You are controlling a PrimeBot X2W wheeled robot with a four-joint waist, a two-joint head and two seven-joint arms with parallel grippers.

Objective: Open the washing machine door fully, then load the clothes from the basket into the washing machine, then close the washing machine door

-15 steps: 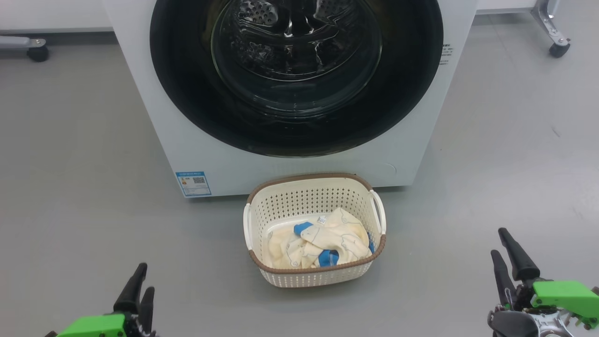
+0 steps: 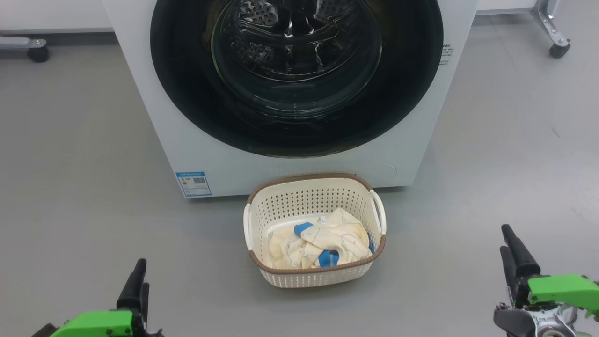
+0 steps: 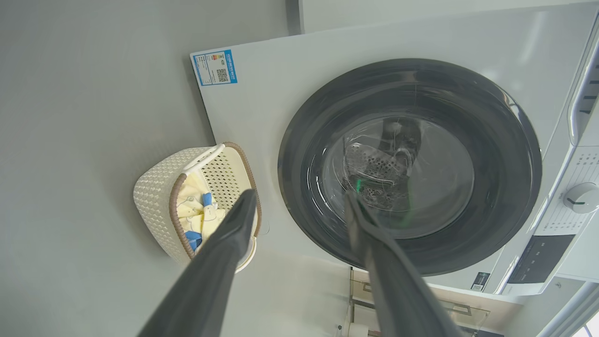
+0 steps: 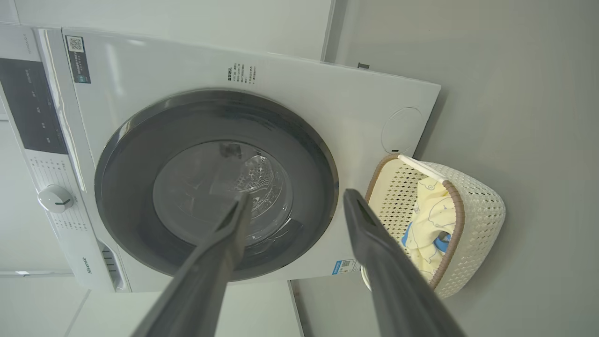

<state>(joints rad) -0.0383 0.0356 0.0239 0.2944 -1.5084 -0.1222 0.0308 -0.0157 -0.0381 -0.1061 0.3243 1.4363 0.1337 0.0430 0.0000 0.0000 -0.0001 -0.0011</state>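
Although left gripper (image 2: 142, 274) and right gripper (image 2: 504, 238) have shifted slightly (both spread, empty), the round, black-rimmed glass washing machine door (image 2: 296, 70) ahead stays shut. Opening remains undone.

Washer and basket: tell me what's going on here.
A two-armed robot faces the washer, whose door is shut. The basket sits on the floor right in front of it, with the clothes inside. The left hand and right hand hang open and empty, low on either side, well short of door and basket. No step of the loading job is done yet.
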